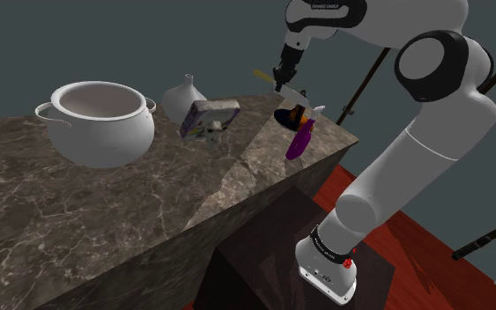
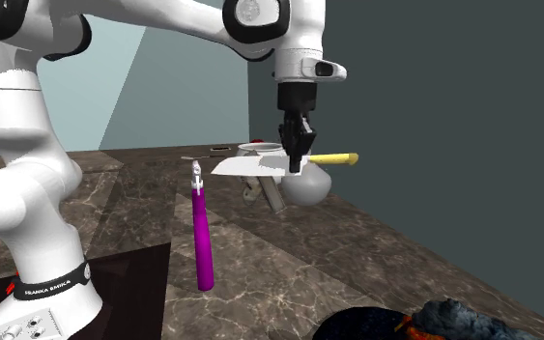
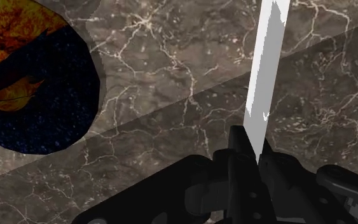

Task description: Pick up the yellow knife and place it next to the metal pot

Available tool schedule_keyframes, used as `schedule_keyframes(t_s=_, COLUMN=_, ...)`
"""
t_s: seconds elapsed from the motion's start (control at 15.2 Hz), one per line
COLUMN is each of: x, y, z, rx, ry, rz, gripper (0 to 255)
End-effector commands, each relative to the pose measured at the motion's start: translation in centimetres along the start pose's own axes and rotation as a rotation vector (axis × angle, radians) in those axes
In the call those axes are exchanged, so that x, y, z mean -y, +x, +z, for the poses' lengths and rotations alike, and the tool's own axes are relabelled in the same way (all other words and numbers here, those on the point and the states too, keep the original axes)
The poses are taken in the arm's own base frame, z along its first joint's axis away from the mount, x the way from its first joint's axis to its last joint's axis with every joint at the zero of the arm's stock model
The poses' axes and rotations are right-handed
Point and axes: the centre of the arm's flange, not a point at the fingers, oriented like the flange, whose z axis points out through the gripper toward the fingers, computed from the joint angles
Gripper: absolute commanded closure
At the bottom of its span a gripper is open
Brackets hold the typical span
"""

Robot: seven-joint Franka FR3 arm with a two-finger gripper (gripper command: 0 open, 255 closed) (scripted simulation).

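In the shoulder view we begin at the left with the pale two-handled pot (image 1: 100,123) on the marble counter (image 1: 78,220). Well to its right, past a white vase (image 1: 185,95), our gripper (image 1: 284,77) clamps the yellow-handled knife (image 1: 262,74) clear of the counter. The knife lies level, blade and handle sticking out either side. We judge the carry runs leftward.
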Motion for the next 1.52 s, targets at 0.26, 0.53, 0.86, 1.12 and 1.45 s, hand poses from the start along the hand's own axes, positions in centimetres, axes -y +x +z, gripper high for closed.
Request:
schedule_keyframes(t_s=0.26, x=0.0, y=0.0, z=-3.2, rx=0.000, ry=0.000, rz=0.000, gripper=255)
schedule_keyframes(t_s=0.53, x=3.8, y=-1.0, z=-3.5, rx=0.000, ry=0.000, rz=0.000, gripper=255)
schedule_keyframes(t_s=0.86, x=10.2, y=-2.7, z=-3.4, rx=0.000, ry=0.000, rz=0.000, gripper=255)
schedule_keyframes(t_s=1.12, x=15.3, y=-4.0, z=-3.4, rx=0.000, ry=0.000, rz=0.000, gripper=255)
schedule_keyframes(t_s=1.45, x=21.7, y=-5.7, z=-3.3, rx=0.000, ry=0.000, rz=0.000, gripper=255)
